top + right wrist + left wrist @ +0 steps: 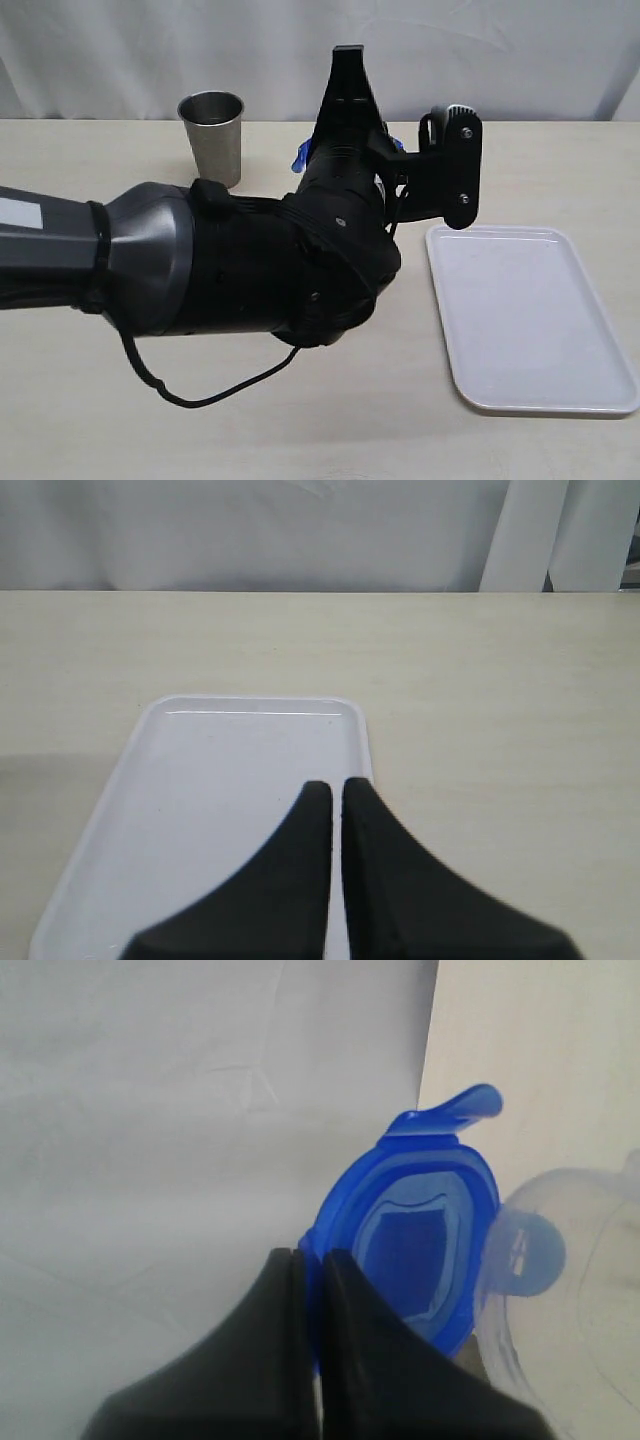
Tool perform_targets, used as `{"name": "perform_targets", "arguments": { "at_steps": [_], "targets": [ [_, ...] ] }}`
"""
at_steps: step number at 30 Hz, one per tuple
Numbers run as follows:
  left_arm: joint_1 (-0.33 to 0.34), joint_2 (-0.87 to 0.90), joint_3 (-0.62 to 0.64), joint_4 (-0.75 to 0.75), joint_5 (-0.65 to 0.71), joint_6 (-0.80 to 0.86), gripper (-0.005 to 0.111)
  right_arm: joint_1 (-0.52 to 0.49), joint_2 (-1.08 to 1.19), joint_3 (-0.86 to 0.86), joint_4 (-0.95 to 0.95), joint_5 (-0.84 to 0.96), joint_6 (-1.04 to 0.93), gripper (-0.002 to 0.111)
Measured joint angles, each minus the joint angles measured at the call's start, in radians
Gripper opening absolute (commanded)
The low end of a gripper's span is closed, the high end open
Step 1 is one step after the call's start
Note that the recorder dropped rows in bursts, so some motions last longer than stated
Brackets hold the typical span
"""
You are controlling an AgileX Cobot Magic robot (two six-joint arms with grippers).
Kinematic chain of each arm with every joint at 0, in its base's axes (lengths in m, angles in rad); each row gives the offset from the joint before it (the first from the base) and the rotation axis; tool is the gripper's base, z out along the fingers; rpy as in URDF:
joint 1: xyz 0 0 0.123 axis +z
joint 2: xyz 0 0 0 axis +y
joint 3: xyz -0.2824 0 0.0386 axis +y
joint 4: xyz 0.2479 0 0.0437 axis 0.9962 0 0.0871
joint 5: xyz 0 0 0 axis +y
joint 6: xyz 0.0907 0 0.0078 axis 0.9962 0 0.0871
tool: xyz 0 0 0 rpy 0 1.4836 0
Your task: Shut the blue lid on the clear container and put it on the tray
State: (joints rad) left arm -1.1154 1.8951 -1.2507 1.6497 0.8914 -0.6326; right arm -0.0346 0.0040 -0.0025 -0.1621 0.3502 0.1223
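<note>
Glossy, round blue lid [420, 1250]

Standing upright near the far edge of the table [330, 430], left of the middle: a grey steel cup [212, 135], open mouth up, tapering a little towards the base, with a dull sheen on the wall. Pale, faintly wood-grained and matte all over the table top. Behind the far edge, across the whole width, a white curtain [120, 50] in soft folds.
</note>
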Motion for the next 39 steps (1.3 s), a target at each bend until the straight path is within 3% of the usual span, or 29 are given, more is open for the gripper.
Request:
{"name": "perform_targets", "arguments": {
  "at_steps": [18,39],
  "targets": [
    [-0.004,-0.001,0.002,0.079,0.047,-0.061,0.0,0.0,0.0,0.0,0.0,0.0,0.0,0.005],
    [-0.047,-0.001,0.002,0.032,0.054,-0.069,0.0,0.0,0.0,0.0,0.0,0.0,0.0,0.005]
  ]
}}
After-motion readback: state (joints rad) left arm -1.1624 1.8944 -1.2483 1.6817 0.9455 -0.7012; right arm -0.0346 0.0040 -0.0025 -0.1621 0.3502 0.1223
